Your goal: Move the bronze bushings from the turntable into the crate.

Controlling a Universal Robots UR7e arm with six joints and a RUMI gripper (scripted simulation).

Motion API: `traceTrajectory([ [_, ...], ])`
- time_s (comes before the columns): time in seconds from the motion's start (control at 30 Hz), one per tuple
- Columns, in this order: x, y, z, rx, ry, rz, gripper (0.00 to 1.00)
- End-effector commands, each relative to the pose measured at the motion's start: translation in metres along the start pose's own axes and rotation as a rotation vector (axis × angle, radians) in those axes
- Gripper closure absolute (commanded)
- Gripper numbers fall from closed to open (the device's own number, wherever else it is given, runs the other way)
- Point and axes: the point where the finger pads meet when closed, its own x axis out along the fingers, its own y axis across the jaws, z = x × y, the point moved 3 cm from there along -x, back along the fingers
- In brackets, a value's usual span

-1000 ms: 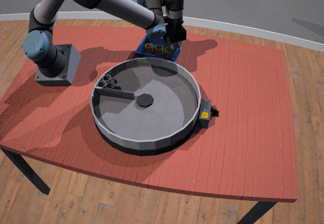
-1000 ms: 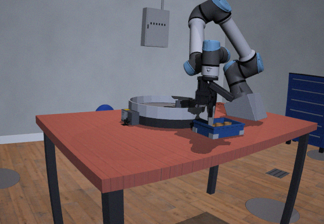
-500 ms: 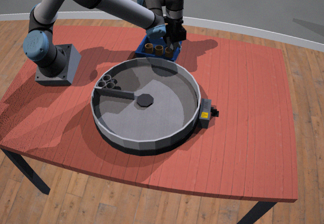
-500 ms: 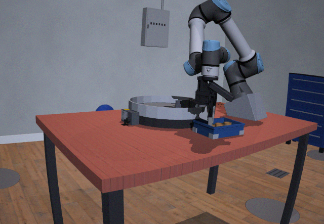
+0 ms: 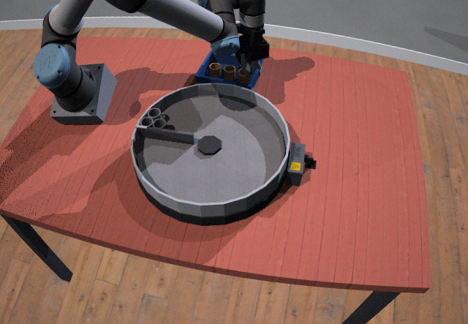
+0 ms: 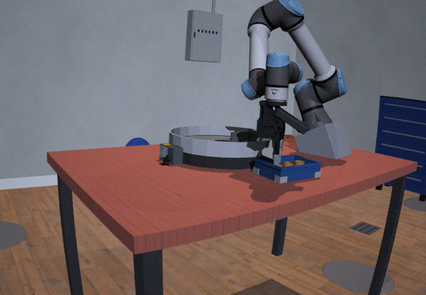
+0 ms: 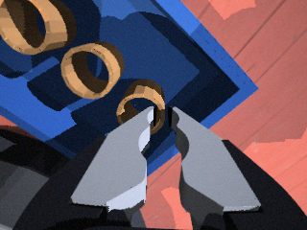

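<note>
Three bronze bushings [image 5: 215, 69] [image 5: 229, 72] [image 5: 243, 75] stand upright in a row in the blue crate [image 5: 202, 73] [image 6: 295, 175] [image 7: 225, 62] behind the turntable [image 5: 211, 201] [image 6: 206, 144]. In the wrist view they are the far one [image 7: 35, 24], the middle one [image 7: 91, 69] and the near one [image 7: 140, 89]. My gripper [image 5: 246, 69] [image 6: 276, 161] [image 7: 162, 107] is down in the crate, its fingers astride the near bushing's wall. The fingers are slightly apart, with a thin dark gap beside the wall. A cluster of steel bushings [image 5: 153, 112] stands at the turntable's left rim.
A grey divider bar [image 5: 170, 136] runs from the turntable's rim to the dark hub [image 5: 208, 145]. A control box [image 5: 296, 162] [image 6: 170, 153] sits on the turntable's right side. The robot base [image 5: 88, 93] stands at the table's back left.
</note>
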Motion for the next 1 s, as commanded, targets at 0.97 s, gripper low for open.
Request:
traceTrajectory([
  [0.97, -0.048, 0.000, 0.000, 0.000, 0.000, 0.001, 0.94],
])
